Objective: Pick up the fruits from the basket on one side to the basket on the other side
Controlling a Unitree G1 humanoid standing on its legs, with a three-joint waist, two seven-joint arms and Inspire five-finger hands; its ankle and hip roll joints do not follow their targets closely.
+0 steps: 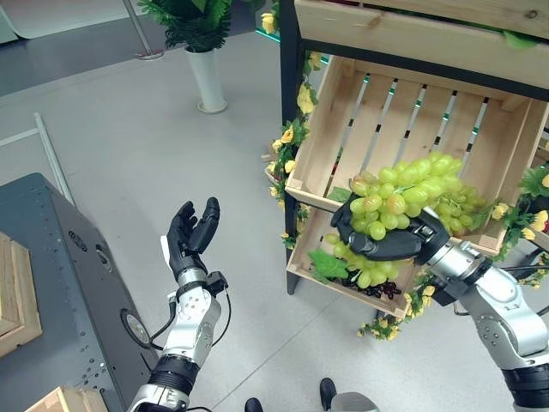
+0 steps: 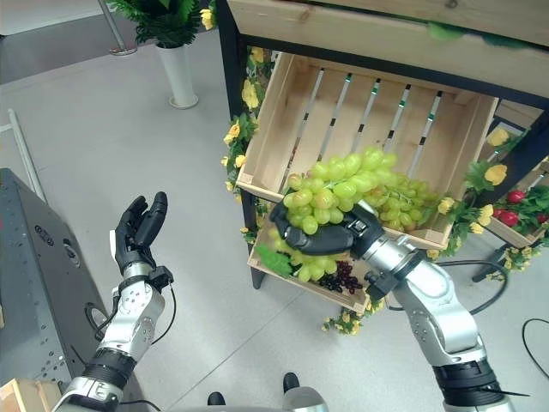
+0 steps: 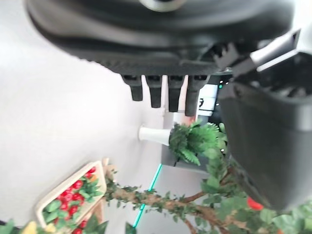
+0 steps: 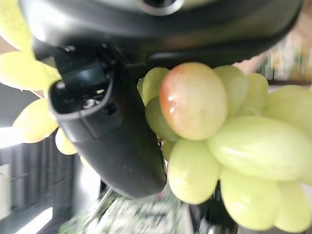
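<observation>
A large bunch of green grapes rests in my right hand, whose fingers curl up around it, just in front of the tilted wooden crate on the rack. Close up, the grapes press against the right hand's thumb. Dark grapes lie in the lower crate beneath. My left hand is held up over the floor, well left of the rack, fingers straight and holding nothing; its fingers point out into the room.
A dark rack trimmed with yellow flowers holds the crates. A white vase with a green plant stands on the floor behind. A grey table with wooden boxes is at the left. Red fruits lie at the far right.
</observation>
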